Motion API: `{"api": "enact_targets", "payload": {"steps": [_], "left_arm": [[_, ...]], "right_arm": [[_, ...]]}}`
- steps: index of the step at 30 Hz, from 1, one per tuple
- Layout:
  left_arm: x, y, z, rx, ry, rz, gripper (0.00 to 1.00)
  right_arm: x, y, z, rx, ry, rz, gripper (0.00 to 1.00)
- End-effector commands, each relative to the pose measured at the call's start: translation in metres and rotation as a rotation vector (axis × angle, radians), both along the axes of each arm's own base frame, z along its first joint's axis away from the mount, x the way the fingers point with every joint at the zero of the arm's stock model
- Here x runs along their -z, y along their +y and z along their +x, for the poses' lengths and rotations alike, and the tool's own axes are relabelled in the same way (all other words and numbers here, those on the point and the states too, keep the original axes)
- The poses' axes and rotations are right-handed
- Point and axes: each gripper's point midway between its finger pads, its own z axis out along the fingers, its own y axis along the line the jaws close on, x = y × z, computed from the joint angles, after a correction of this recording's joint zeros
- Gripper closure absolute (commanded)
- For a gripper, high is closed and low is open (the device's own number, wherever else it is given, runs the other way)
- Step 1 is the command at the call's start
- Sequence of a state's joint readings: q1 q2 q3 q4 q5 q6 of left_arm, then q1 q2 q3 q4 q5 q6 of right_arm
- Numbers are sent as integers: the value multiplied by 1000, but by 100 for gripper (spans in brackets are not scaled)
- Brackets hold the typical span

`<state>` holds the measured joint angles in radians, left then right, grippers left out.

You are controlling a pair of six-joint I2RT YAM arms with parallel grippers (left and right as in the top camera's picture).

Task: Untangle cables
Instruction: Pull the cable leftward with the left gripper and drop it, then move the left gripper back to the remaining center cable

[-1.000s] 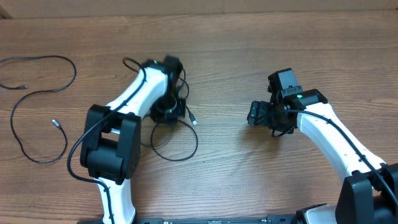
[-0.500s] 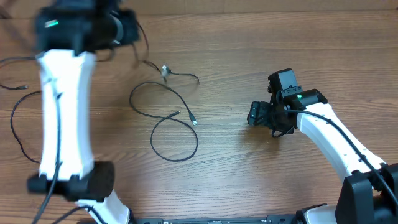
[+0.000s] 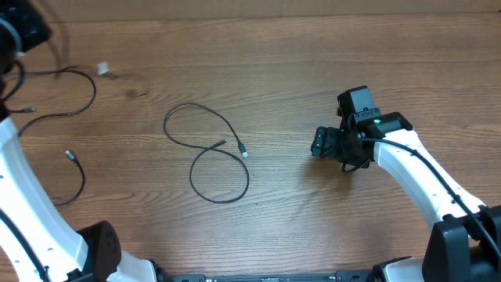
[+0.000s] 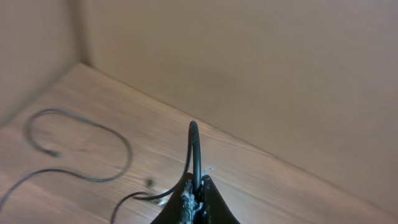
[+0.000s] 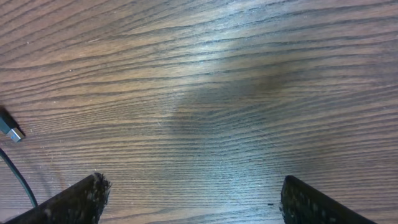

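My left gripper (image 3: 25, 30) is raised at the far left back corner, blurred. In the left wrist view it (image 4: 198, 190) is shut on a thin black cable (image 4: 194, 146). That cable's pale plug end (image 3: 103, 69) hangs blurred above the table. A second black cable (image 3: 219, 168) lies alone at the table's middle in two loose loops, its silver plug (image 3: 243, 153) pointing right. A third cable (image 3: 78, 78) lies in a long curve at the far left. My right gripper (image 3: 317, 144) is open and empty, low over bare wood (image 5: 196, 199), right of the silver plug (image 5: 10, 128).
The wooden table (image 3: 313, 219) runs to a tan wall at the back (image 4: 249, 62). The left arm's white link (image 3: 31, 204) stands along the left edge, over part of the far-left cable. The right arm (image 3: 415, 176) reaches in from the front right.
My left arm has swung from the table's middle to the far left back corner, lifting one cable out of the tangle. One looped cable stays in the middle. The right arm has not moved.
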<state>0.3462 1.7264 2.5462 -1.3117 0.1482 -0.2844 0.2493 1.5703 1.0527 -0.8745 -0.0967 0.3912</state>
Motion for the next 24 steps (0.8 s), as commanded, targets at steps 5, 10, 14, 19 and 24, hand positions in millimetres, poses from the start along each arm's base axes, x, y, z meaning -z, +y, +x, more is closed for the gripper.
{"api": "enact_targets", "payload": {"steps": [5,10,14,19,24], "left_arm": [[7,93,-29,-365,25,14,96],[17,117,-36,-455,52,1,96],[32,124,-29,-470,94,-3,96],[61,142,-15,-506,173,-5,96],[93,166,-7,-599,254,3,89]], "right_arm": [[-1,-3,1,3,-9,-7,13],[-1,-3,1,3,-9,-7,13],[-1,-3,1,3,-8,-7,13],[-1,-3,0,3,-7,-8,13],[0,-3,0,3,-4,-8,13]]}}
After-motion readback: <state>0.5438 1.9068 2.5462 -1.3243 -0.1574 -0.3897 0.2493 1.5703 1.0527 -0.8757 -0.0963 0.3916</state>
